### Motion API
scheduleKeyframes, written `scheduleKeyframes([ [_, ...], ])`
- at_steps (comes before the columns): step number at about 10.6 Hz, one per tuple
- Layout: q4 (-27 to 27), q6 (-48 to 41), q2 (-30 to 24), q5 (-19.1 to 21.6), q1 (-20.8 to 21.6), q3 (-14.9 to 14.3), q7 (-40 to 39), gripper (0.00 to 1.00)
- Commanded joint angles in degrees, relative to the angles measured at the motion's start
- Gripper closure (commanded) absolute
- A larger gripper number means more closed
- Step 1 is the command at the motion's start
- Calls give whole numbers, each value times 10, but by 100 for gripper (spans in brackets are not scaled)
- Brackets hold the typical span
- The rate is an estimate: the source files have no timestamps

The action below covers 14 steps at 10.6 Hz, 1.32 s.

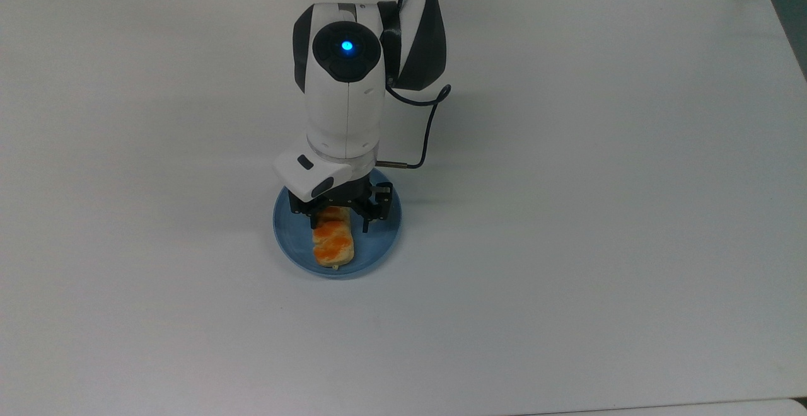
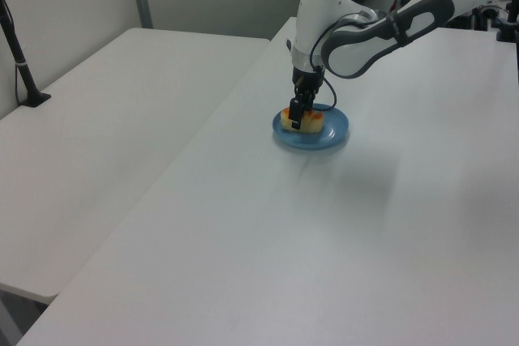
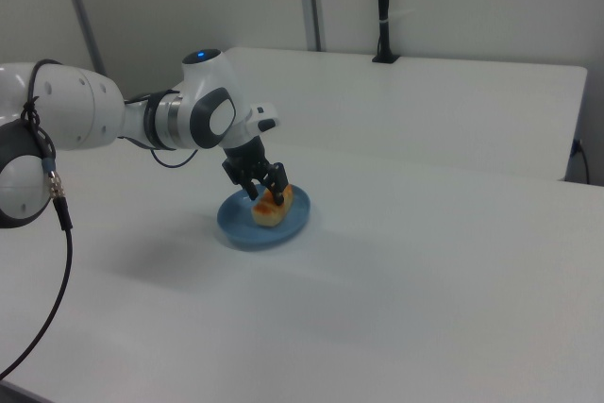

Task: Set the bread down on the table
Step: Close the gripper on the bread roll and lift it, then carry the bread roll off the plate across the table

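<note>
Broadly, the table point(image 1: 599, 214) takes up almost the whole top view, bare white on every side, so I have plenty of room to set down.

Arm point(image 1: 345, 88) comes in from the upper centre of the top view, wrist pointing straight down over the plate.

Blue plate point(image 1: 378, 239) sits just left of centre in the top view, lower centre of the right view point(image 3: 236, 228).

Bread point(image 1: 334, 246) lies lengthwise on the plate, its upper end tucked under the gripper.

Gripper point(image 1: 338, 222) is low over that upper end, fingers parted and straddling the bun, one on each long side point(image 3: 268, 197). Not closed on it as far as I can see; whether the pads touch the crust I cannot tell.

Risks as I judge them:
- Grasp is toward one end, not the middle. On lift the free end may sag or swing, and the bun could pivot out of the fingers.
- Soft bun: squeezing hard may crush or tear it; squeezing lightly may let it slip on the glazed top.
- Fingertips look close to the plate surface. Going lower could press the plate, or drag it along when I move off.
- Releasing too near the rim would leave the bread half on the plate.
</note>
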Motion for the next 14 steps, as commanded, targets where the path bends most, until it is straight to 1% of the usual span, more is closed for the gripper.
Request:
scheduleKeyframes([
  [1,-9,-2,-14,-9,7,-3,-22,63],
  [2,-8,-9,-26,-8,7,-3,-27,63],
  [3,-2,-36,-37,-9,6,-7,-36,63],
  [5,16,-106,-59,-4,0,-17,-104,63],
  [7,23,-121,-75,-6,-4,-70,-168,62],
  [8,24,-120,-76,-4,-12,-93,-210,62],
  [9,23,-114,-73,-5,-19,-121,-236,62],
  [10,19,-104,-68,-4,-29,-140,-258,61],
  [11,16,-78,-57,-3,-44,-147,-268,61],
  [13,-15,-37,-47,-3,-61,-149,-266,61],
  [14,-15,-36,-36,-2,-63,-149,-260,52],
])
